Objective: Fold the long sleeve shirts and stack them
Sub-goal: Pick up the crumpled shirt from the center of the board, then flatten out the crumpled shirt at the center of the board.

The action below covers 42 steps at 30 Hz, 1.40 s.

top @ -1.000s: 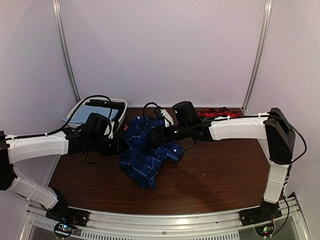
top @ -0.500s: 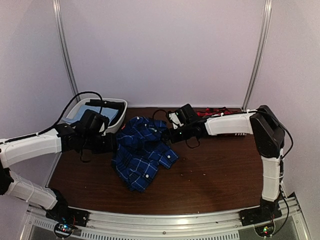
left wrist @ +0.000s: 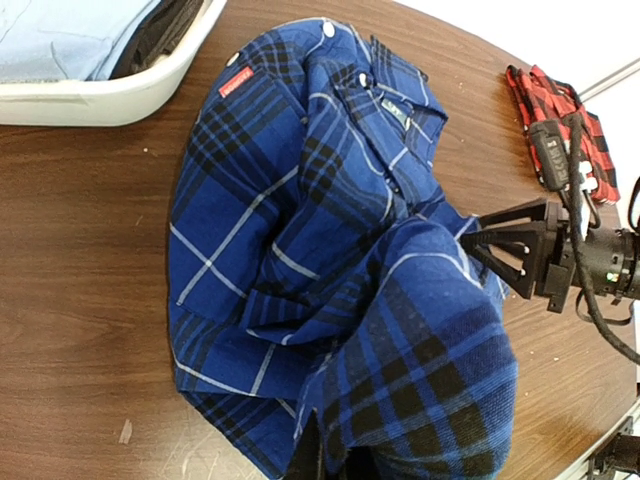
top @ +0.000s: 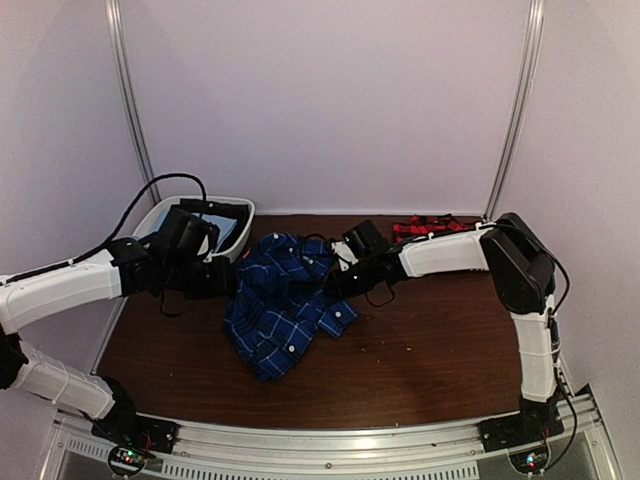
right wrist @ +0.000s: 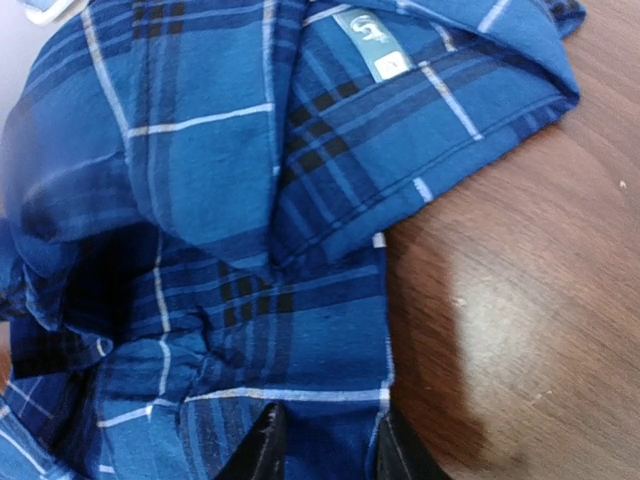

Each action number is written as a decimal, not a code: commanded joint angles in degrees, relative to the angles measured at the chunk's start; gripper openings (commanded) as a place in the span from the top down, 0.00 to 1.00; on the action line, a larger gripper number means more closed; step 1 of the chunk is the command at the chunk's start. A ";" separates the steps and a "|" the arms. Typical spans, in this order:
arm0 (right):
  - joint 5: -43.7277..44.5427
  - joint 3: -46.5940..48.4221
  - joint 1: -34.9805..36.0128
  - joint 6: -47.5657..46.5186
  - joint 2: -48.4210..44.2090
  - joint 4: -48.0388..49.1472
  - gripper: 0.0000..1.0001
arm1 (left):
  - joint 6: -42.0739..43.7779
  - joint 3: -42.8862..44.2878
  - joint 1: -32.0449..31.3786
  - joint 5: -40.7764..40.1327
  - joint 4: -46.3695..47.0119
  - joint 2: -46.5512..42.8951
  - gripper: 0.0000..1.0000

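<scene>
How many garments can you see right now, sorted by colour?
Blue plaid shirt: 1
Red-and-black check shirt: 1
Light blue cloth: 1
Black garment: 1
Total: 4

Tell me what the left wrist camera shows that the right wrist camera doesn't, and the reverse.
Only the left wrist view: the white bin holding a light blue cloth and a black garment, the red-and-black shirt at the far side, and the right gripper seen from outside at the blue plaid shirt.
Only the right wrist view: that gripper's own fingers with cloth lying between them.
Both: the crumpled blue plaid shirt, its neck label and the brown table.
</scene>
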 commanded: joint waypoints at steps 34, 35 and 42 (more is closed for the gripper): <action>27.10 -7.92 -31.83 -2.32 -37.52 -14.93 1.00 | 17.77 39.02 11.69 -11.63 -18.50 5.87 1.00; 27.06 -6.74 -32.81 -2.23 -38.24 -15.22 1.00 | 18.48 40.85 11.69 -11.58 -18.43 6.01 1.00; 28.09 2.84 -36.08 -1.74 -42.98 -15.59 1.00 | 26.78 52.34 11.70 -4.60 -15.99 6.23 1.00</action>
